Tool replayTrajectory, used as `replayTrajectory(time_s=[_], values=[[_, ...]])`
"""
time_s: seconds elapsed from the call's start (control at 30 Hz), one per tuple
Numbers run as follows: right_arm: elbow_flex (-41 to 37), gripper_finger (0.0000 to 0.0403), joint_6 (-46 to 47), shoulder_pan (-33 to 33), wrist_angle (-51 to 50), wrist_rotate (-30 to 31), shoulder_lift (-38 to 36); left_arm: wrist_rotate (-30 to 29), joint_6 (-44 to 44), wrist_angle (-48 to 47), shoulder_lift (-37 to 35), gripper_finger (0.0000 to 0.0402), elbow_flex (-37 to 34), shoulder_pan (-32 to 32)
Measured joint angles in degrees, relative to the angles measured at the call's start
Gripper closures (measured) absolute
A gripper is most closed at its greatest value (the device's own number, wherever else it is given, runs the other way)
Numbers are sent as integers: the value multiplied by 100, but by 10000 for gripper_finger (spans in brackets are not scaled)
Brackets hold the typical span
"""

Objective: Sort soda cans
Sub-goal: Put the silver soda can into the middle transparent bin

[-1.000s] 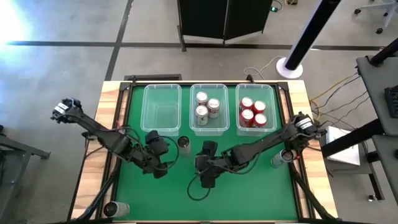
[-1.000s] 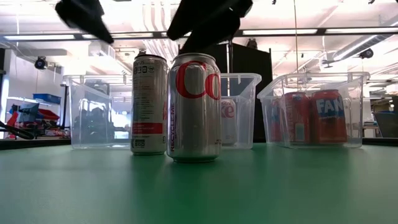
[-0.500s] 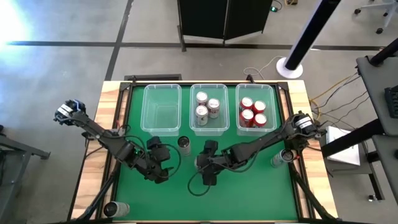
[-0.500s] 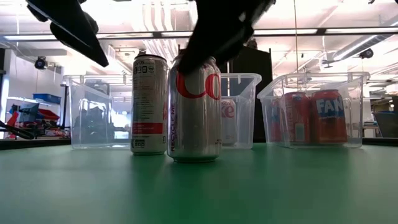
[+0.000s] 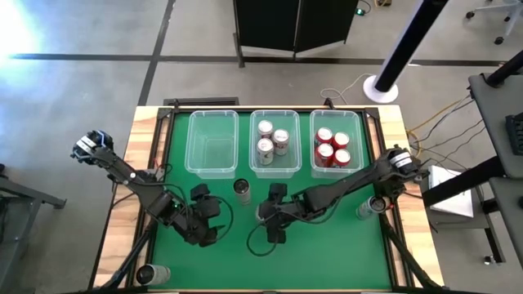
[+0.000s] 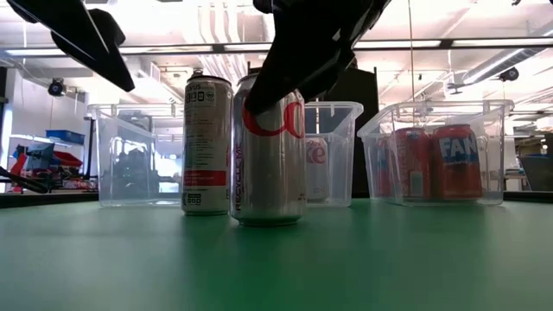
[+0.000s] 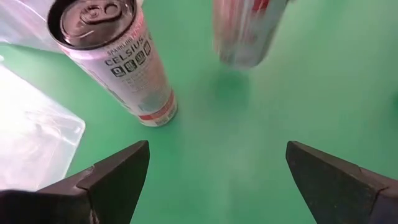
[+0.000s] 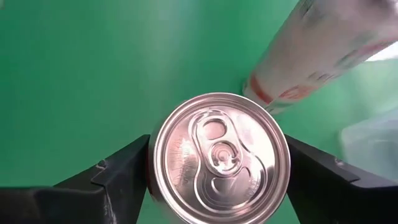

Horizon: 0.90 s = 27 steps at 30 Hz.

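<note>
A silver soda can with red lettering (image 6: 268, 164) stands upright on the green table, its top (image 8: 219, 158) filling the right wrist view. My right gripper (image 8: 217, 163) is open and lowered over it, one finger on each side of the can's upper wall. A slim white-and-red can (image 6: 206, 147) stands upright just behind it, toward the left. My left gripper (image 7: 217, 162) hangs open and empty above the mat, left of and nearer than both cans (image 5: 204, 216). My right gripper comes at the silver can from above, slanting down. Its fingers (image 8: 124, 180) straddle the can's upper wall (image 6: 259, 117). I cannot tell whether they touch it. The can stands with its base on the table.
Three clear bins line the far edge: a left one (image 5: 212, 147) with nothing in it, a middle one (image 5: 274, 113) with silver cans, a right one (image 5: 336, 113) with red cans. One can stands at the right edge (image 5: 368, 207); another stands at the near left corner (image 5: 153, 273).
My right gripper has come down over the silver can, its fingers now around the can's top. My left gripper has drawn back from the cans toward the table's near edge.
</note>
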Motion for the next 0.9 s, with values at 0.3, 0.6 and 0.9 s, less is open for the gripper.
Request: replayTrajectory(time_s=[0.3, 0.6, 0.9], values=[[800, 103, -341, -28, -1092, 750, -1408, -409, -197, 81, 107, 40, 0, -174], [302, 103, -320, -868, -1578, 2208, -2466, -406, -150, 364, 510, 40, 0, -184], [-794, 102, -94, -2096, -852, 1207, -2241, -324, -254, 339, 691, 40, 0, -194]])
